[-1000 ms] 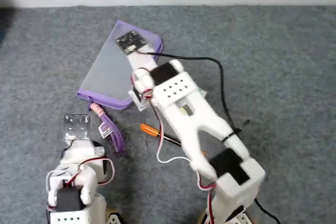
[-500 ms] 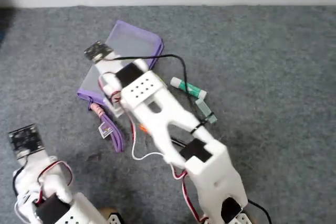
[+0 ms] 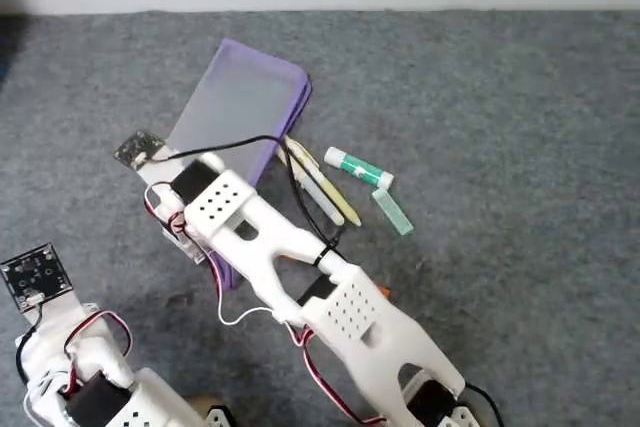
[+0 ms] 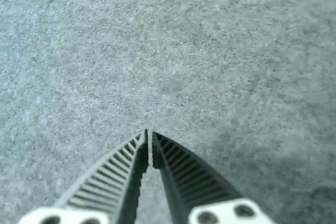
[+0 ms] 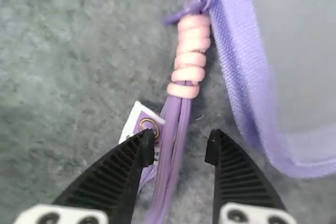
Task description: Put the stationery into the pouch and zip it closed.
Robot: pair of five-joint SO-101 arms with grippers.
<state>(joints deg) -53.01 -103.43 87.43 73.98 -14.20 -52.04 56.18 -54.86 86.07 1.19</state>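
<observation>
Grey carpeted table: fills the high view below a pale strip along the top edge.

Right arm: white, running from the bottom right of the high view up to the centre left, where its wrist lies over the lower left corner of the pouch.

Pouch: purple-edged with a translucent face, lying flat in the upper centre left of the high view and tilted, one long edge facing the stationery.

Left arm: folded back in the bottom left corner of the high view, well apart from the pouch.

Right gripper: jaws held a moderate width apart, one on each side of the purple pull strap and not closed on it.

Left gripper: ribbed jaws brought together at the tips, holding nothing, over bare carpet.

Two pale pencil-like sticks: lying side by side on the carpet just right of the pouch's lower right edge, outside it.

Glue stick: green and white, just right of the sticks, at the centre of the high view.

Teal cap-like piece: just below and right of the glue stick; its kind cannot be told.

Pink coiled bead: on the strap, beside the pouch's purple border, upper centre of the right wrist view.

White tag: with a metal eyelet, at the tip of one right jaw.
</observation>
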